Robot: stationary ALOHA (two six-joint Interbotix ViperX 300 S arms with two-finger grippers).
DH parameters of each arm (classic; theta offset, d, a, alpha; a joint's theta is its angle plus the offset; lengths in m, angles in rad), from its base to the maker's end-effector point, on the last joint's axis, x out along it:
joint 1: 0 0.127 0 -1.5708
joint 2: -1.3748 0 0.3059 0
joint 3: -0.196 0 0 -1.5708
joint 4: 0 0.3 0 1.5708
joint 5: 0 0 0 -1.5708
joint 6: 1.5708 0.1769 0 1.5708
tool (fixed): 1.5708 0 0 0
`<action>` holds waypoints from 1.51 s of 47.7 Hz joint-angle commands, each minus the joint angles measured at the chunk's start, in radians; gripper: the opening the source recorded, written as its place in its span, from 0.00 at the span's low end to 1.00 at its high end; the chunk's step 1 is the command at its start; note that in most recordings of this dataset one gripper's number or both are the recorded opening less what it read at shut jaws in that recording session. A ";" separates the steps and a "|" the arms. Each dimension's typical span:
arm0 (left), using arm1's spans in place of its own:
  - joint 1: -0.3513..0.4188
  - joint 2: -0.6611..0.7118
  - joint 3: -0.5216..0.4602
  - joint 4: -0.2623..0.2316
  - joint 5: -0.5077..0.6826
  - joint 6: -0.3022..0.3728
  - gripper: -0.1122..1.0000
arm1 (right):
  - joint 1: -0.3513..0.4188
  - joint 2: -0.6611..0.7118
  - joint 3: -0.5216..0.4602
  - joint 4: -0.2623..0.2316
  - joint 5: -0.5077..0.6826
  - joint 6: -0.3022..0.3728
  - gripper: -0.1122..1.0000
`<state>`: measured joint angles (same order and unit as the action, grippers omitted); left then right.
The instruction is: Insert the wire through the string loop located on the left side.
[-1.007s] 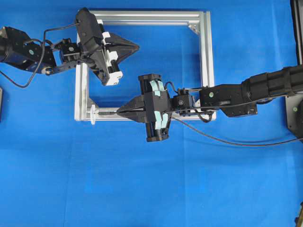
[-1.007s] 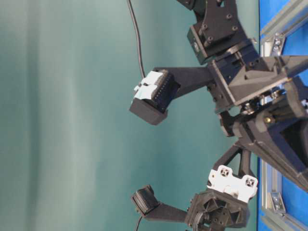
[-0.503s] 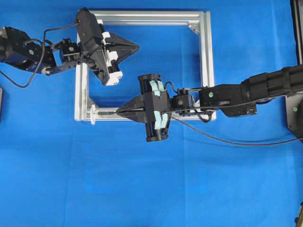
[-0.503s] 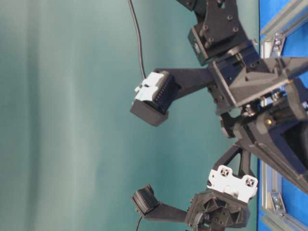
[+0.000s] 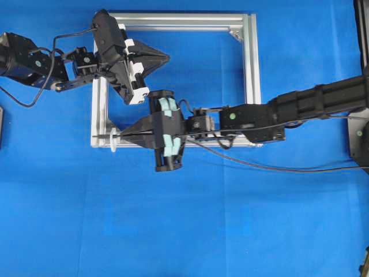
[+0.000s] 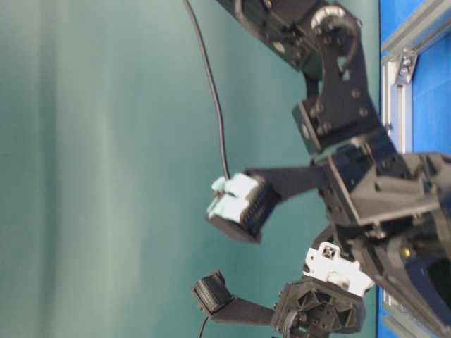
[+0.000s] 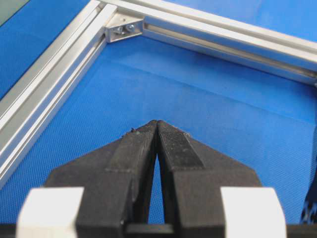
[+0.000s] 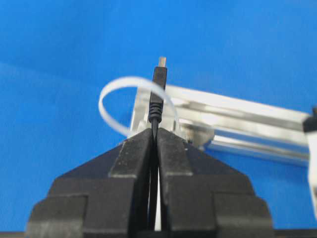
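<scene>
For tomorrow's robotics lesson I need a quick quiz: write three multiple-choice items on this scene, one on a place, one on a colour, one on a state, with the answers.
1. Where does the string loop sit on the silver frame in the overhead view?
A. lower left corner
B. upper right corner
C. middle of the top bar

2. What colour is the table cover?
A. green
B. blue
C. white

3. What is the state of the right gripper?
A. open and empty
B. shut on the wire
C. shut on the frame

Answers:
1. A, the whitish ring stands at the frame's lower left corner.
2. B, blue cloth fills the overhead view.
3. B, the right wrist view shows the jaws pinching the wire, its plug sticking out at the loop. The left gripper is shut and empty.
</scene>
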<state>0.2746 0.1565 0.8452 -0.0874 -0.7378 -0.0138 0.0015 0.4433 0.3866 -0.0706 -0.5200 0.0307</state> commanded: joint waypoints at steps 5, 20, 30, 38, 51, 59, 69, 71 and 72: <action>0.000 -0.035 -0.012 0.005 -0.006 -0.002 0.10 | -0.002 0.000 -0.057 0.000 -0.006 0.000 0.10; -0.002 -0.035 -0.014 0.003 -0.008 -0.002 0.10 | -0.003 0.006 -0.063 0.000 -0.008 0.003 0.10; -0.002 -0.037 -0.011 0.005 -0.009 0.000 0.10 | -0.002 0.006 -0.060 0.000 -0.006 0.003 0.10; 0.006 -0.055 0.014 0.005 -0.011 0.002 0.10 | -0.002 0.006 -0.060 0.000 -0.006 0.005 0.10; 0.072 -0.141 0.132 0.003 -0.012 0.000 0.10 | -0.002 0.006 -0.058 0.000 -0.006 0.005 0.10; 0.094 -0.196 0.224 0.003 -0.014 0.000 0.10 | -0.002 0.006 -0.058 0.000 -0.006 0.006 0.10; 0.094 -0.284 0.333 0.003 -0.021 -0.002 0.10 | -0.002 0.006 -0.057 0.000 -0.006 0.006 0.10; 0.095 -0.301 0.348 0.003 -0.021 -0.002 0.10 | -0.002 0.006 -0.057 0.000 -0.006 0.006 0.10; 0.095 -0.314 0.360 0.003 -0.020 -0.002 0.10 | 0.000 0.006 -0.057 0.000 -0.006 0.006 0.10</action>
<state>0.3651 -0.1104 1.1858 -0.0859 -0.7486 -0.0153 0.0000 0.4694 0.3497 -0.0690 -0.5200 0.0353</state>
